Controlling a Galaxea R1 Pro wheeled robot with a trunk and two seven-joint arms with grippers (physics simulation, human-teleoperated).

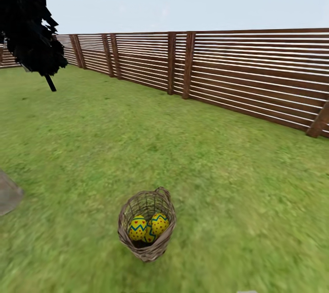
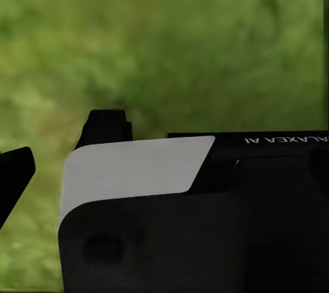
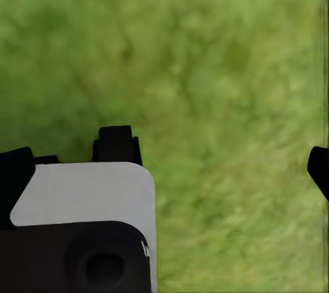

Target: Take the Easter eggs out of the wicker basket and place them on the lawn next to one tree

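Both sets of jaws stand apart over bare grass: the left gripper (image 2: 62,153) and right gripper (image 3: 219,156) hold nothing. Nearest in the head view, the wicker basket (image 1: 147,243) sits upright on the lawn (image 1: 219,170), Easter eggs (image 1: 148,228) inside. Farther off stands a black-leaved tree (image 1: 29,23), then the slatted fence (image 1: 237,74).

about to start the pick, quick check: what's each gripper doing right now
Left gripper: open, empty, over the patchy green lawn.
Right gripper: open, empty, also over grass.
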